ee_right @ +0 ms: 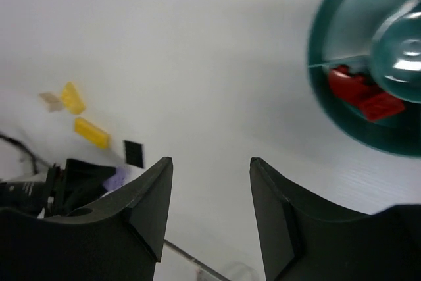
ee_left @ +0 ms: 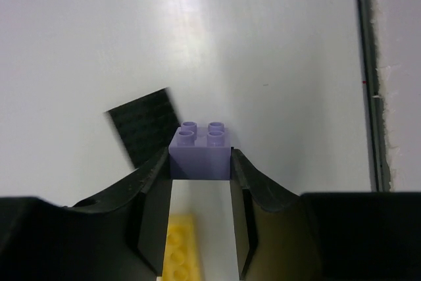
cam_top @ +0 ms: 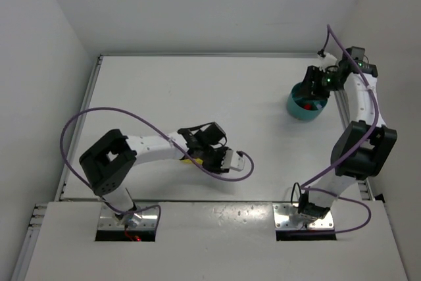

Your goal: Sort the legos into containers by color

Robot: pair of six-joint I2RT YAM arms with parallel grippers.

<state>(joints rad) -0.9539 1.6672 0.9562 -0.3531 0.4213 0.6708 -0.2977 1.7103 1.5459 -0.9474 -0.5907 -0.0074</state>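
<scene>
My left gripper is shut on a lavender brick, held studs-up between its fingertips. A black plate lies on the table just left of it, and a yellow plate lies under the jaws. In the top view the left gripper is at mid-table. My right gripper is open and empty beside the teal bowl, which holds red bricks. In the top view it hovers at the bowl's far rim. Two yellow pieces and a cream one lie far off.
The table's raised edge strip runs along the right of the left wrist view. White walls enclose the table on the left, back and right. Purple cables loop around both arms.
</scene>
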